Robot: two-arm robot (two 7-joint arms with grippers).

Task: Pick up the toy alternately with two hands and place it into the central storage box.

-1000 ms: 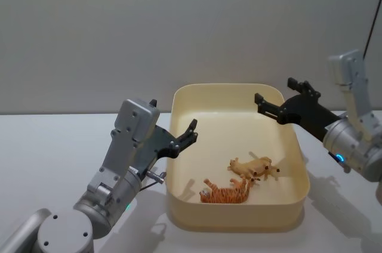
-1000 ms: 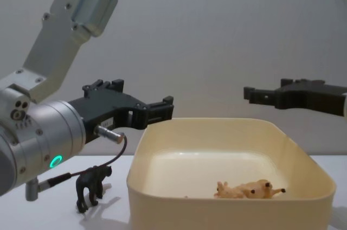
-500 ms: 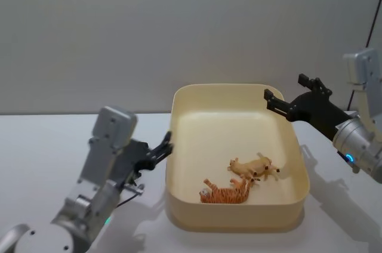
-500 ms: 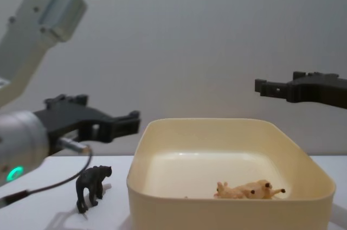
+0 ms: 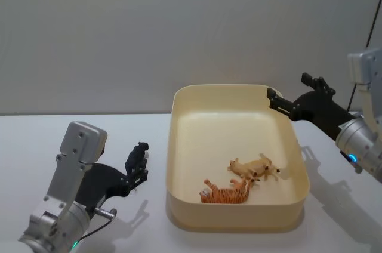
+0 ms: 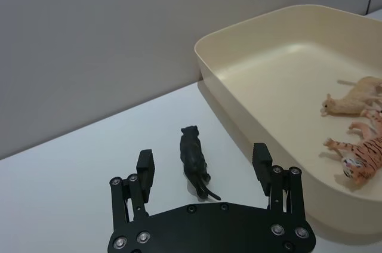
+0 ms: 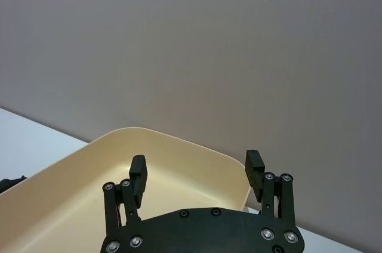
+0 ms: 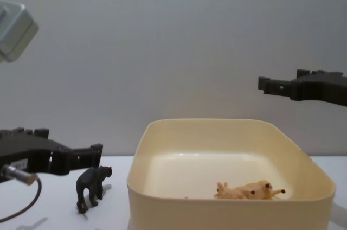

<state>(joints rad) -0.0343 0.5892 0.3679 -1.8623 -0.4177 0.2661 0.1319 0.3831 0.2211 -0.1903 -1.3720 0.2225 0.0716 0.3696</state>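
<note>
Central storage box (image 5: 221, 87): cream-yellow plastic tub, rectangular with rounded corners, smooth glossy walls, rolled rim; set at mid-worktop (image 5: 36, 139), a matte white surface in front of a plain grey wall (image 5: 179, 26).

Inside the box, toward its near right portion: tan moulded animal figure (image 5: 255, 168) lying on its side with legs out; orange striped tiger figure (image 5: 227, 193) just beside it, also on its side, closer to the near wall; touching or merely adjacent, cannot tell.

Black animal figure (image 6: 192, 156): small, dark, semi-gloss plastic, four-legged, upright on the worktop just beside the box's left wall, outside it; species hard to make out.

Left end effector (image 6: 203, 163): black plastic plate with visible screws and two flat fingers; spread wide, nothing gripped; held low over the worktop with the black figure's rear end between the fingers, clear of both.

Right end effector (image 7: 196, 164): same construction; fingers wide apart, empty; raised above the box's far right corner.

Concealed or cropped: in the chest view, lower body of the tan figure masked by the box's near wall, and both arms cut by the frame edges; in the left wrist view, tiger cropped at the frame edge.
</note>
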